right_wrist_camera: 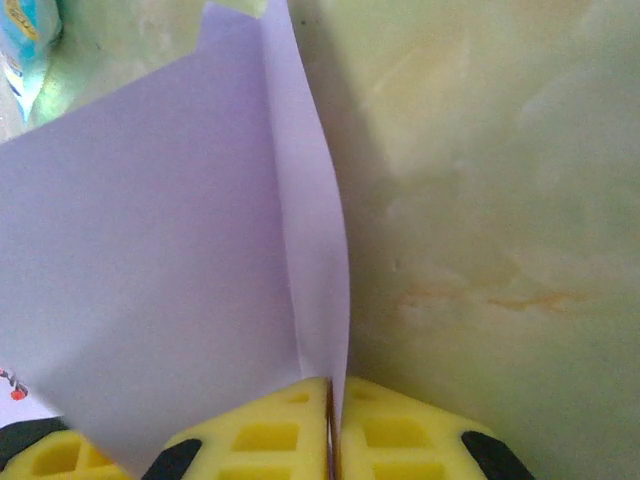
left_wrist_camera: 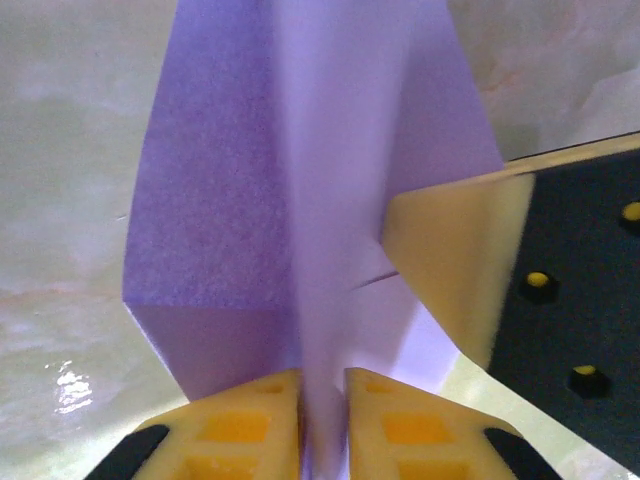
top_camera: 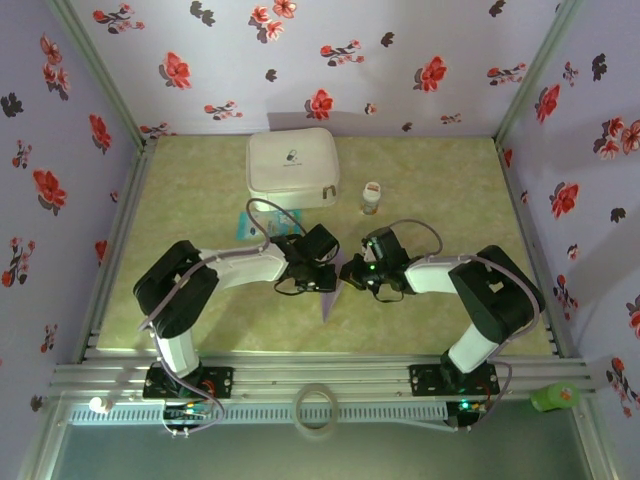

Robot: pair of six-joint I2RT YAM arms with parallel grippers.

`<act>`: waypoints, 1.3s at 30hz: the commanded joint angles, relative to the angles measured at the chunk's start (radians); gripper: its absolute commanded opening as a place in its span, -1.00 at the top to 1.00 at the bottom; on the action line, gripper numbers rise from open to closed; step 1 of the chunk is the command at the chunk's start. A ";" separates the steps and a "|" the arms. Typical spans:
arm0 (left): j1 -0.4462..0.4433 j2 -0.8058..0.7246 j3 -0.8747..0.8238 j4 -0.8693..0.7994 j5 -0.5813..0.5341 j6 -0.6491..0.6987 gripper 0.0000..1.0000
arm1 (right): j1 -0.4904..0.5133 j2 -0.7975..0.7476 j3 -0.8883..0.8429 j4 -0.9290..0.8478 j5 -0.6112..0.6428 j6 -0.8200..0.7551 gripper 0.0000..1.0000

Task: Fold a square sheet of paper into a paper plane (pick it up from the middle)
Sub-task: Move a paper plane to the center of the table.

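Plane [top_camera: 329, 298]: lavender paper in the middle of the table [top_camera: 450, 180], a bit closer to the near edge. It sits between the two grippers. Its pointed end aims at the near edge.
Left gripper [top_camera: 326, 280]: on the left side of the plane. It is slightly open around a raised fold of the plane. The fold stands up between its yellow fingers [left_wrist_camera: 250, 425].
Right gripper [top_camera: 350, 272]: on the right side of the plane. It is pinched tight on a fold of the paper. In its wrist view a big flat flap spreads out to one side.
Both grippers: very near each other, tips facing. In the left wrist view a yellow finger [left_wrist_camera: 450, 270] of the right gripper lies over the plane's side.
Case [top_camera: 292, 168]: white, at the far edge near the middle, well apart from the plane.
Bottle [top_camera: 371, 197]: small, upright, just right of the case.
Packet [top_camera: 250, 222]: teal, flat on the table, between the case and the left arm.
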 commanded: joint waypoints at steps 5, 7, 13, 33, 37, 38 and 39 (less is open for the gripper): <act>0.007 0.023 0.016 0.005 0.010 -0.009 0.63 | 0.006 0.003 -0.016 0.023 -0.006 0.011 0.81; 0.007 0.031 0.019 0.003 0.011 -0.009 0.64 | 0.006 0.003 -0.016 0.024 -0.006 0.011 0.81; 0.005 0.029 0.023 0.007 0.010 -0.011 0.59 | 0.006 0.003 -0.018 0.022 -0.003 0.011 0.80; 0.004 -0.021 -0.001 0.044 -0.007 -0.010 0.61 | 0.005 0.002 -0.019 0.018 0.003 0.009 0.78; 0.004 -0.024 -0.005 0.045 -0.010 -0.013 0.73 | 0.006 0.002 -0.018 0.015 0.003 0.010 0.77; 0.004 -0.024 -0.005 0.041 -0.016 -0.014 0.73 | 0.006 0.001 -0.017 0.015 0.003 0.009 0.77; 0.004 -0.026 -0.007 0.040 -0.019 -0.016 0.71 | 0.006 0.001 -0.017 0.013 0.003 0.009 0.77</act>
